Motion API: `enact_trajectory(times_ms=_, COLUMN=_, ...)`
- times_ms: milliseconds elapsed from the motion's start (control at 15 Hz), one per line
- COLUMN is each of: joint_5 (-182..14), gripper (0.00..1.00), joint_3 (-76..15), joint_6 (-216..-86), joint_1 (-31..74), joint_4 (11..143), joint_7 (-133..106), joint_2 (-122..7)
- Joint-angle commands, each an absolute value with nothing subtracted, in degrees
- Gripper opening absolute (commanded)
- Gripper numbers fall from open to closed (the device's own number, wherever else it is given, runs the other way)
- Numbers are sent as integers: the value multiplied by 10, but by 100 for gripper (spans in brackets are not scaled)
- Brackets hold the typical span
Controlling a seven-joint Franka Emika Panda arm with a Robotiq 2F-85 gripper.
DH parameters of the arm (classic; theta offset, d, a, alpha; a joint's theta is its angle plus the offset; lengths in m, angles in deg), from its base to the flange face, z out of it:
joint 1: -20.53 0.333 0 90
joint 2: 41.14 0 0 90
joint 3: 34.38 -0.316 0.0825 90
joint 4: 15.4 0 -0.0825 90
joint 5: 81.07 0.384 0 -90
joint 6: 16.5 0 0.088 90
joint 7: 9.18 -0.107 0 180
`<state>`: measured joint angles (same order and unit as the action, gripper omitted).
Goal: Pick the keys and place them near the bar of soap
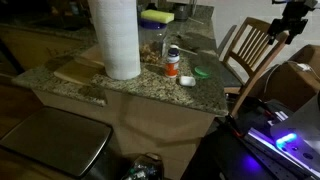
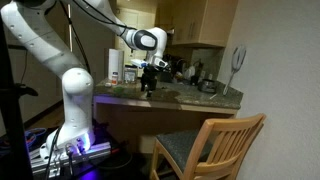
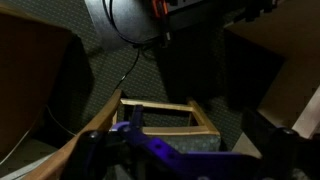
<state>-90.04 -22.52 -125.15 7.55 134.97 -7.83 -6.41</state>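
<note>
In an exterior view the granite surface [image 1: 140, 92] carries a paper towel roll [image 1: 118, 38], a yellow-green sponge [image 1: 155, 17] towards the back, and an orange pill bottle [image 1: 172, 62]. The bar of soap [image 1: 186, 79] lies just beside the bottle, near the front edge. The keys cannot be picked out among these things; they are either too small or hidden. The gripper [image 1: 290, 22] hangs well apart from all of it, above a wooden chair [image 1: 255, 48] off the end of the surface.

In an exterior view from the side, the white arm stretches out with the gripper [image 2: 150, 82] just above surface level. Its jaws are too small and dark to read there.

The wrist view looks down on the wooden chair [image 3: 160, 112] and dark floor. No keys show, and the jaws are spread wide.

The task seems to be at its approach step, with nothing held. The next move calls for carrying the gripper across over the surface, locating the keys, and descending on them with jaws wide.
</note>
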Motion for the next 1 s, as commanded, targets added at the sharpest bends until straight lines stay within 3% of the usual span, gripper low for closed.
enact_trajectory(times_ms=0, joint_5=-899, gripper=100, joint_3=-228, joint_6=-1251, joint_1=72, joint_4=1349, joint_7=-77, joint_2=-65)
enact_trajectory(times_ms=267, joint_5=-902, gripper=100, joint_3=-237, joint_6=-1267, joint_1=83, joint_4=1332, joint_7=-80, joint_2=-109)
enact_trajectory(times_ms=733, joint_5=-870, gripper=100, joint_3=-313, joint_6=-1541, joint_1=135, joint_4=1240, joint_7=-208, joint_2=-274)
enact_trajectory(times_ms=933, joint_5=-810, gripper=100, joint_3=-302, joint_6=-1497, joint_1=163, joint_4=1190, joint_7=-150, joint_2=-298)
